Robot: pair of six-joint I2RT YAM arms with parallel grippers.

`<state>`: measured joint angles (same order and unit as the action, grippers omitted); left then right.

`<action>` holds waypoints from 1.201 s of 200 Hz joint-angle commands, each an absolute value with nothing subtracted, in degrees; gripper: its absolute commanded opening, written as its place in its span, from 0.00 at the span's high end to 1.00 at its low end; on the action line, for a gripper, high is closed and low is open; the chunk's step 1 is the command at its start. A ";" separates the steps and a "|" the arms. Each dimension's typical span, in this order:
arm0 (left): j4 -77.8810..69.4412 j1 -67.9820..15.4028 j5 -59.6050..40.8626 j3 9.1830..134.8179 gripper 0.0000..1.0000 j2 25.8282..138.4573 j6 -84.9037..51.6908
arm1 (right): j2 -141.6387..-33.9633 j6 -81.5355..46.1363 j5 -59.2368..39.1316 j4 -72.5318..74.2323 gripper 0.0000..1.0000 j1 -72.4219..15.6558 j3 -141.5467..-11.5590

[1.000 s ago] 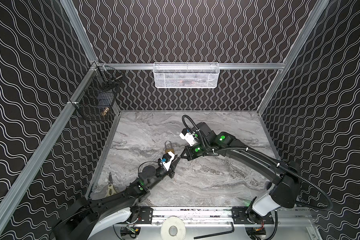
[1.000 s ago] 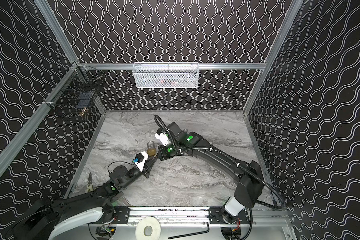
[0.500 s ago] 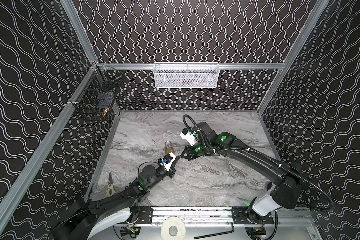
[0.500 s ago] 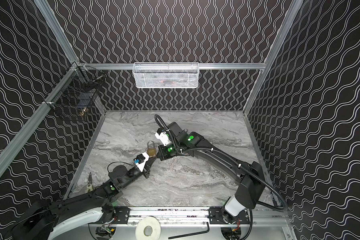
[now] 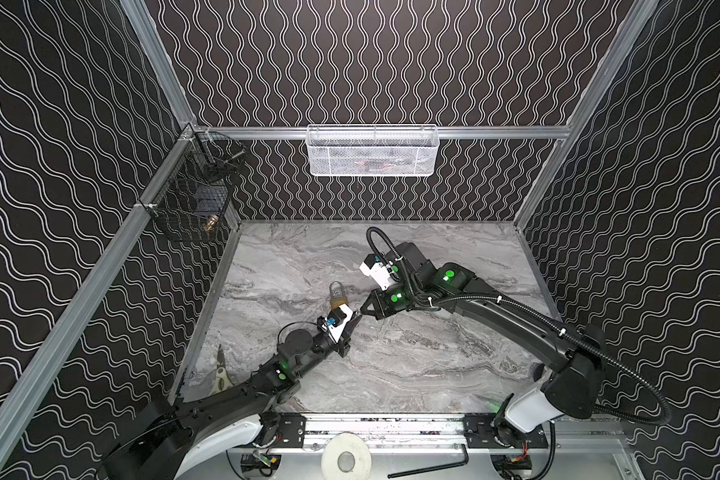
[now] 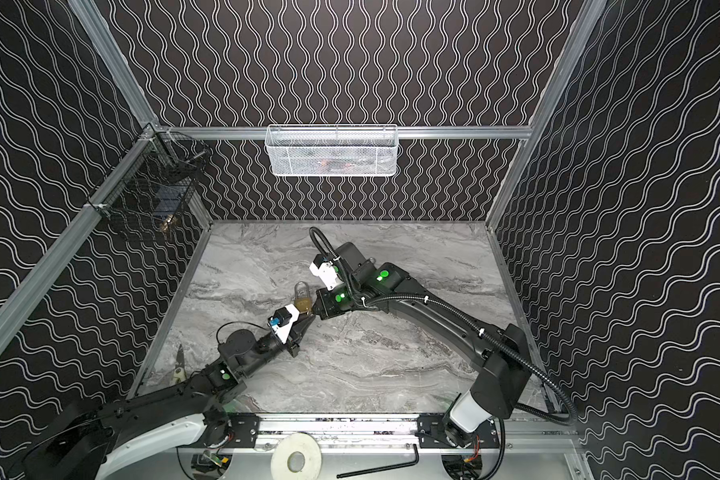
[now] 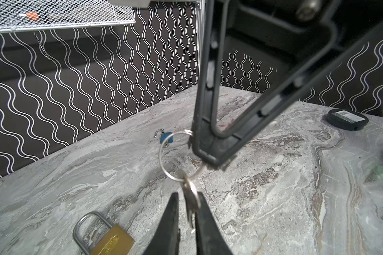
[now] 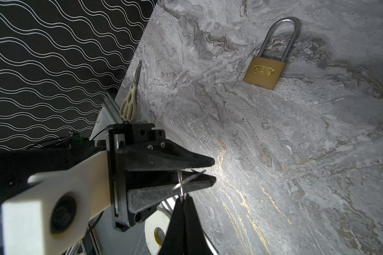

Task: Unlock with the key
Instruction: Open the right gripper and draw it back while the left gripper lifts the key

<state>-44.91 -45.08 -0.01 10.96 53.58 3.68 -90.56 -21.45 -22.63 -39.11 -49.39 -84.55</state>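
Padlock [image 5: 338, 296]: flat on the counter [image 5: 433, 365], left of centre, shackle toward the back wall.
Left gripper [image 5: 355, 319]: just in front of the padlock.
Right gripper [image 5: 364, 309]: just right of the padlock, tip to tip with the left gripper.
Key ring [image 7: 159, 153]: at the right gripper's tips.
Key [image 7: 191, 198]: on the ring, between the left gripper's jaws.
Scissors [image 5: 221, 370]: at the counter's front-left edge.

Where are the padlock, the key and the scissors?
padlock [image 8: 263, 71], right wrist view, on its brass body.
key [image 7: 191, 195], left wrist view, on its head.
scissors [image 8: 128, 103], right wrist view, on the pale handles.
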 commanded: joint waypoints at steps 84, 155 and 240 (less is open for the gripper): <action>-45.67 -46.18 1.95 7.49 0.98 48.52 21.11 | -86.05 -22.67 -22.02 -36.24 1.00 -48.87 -79.29; -30.75 -46.47 1.84 16.22 1.00 45.07 46.64 | -75.24 -25.58 -20.60 -32.48 0.59 -47.55 -67.84; 9.26 -47.34 4.14 37.52 1.00 41.72 89.72 | -57.30 -32.04 -24.68 -12.71 0.24 -36.98 -53.95</action>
<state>-3.31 -46.59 0.05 34.92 41.41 69.95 -60.31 -29.54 -22.11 -23.49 -38.39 -55.22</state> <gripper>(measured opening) 0.048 0.714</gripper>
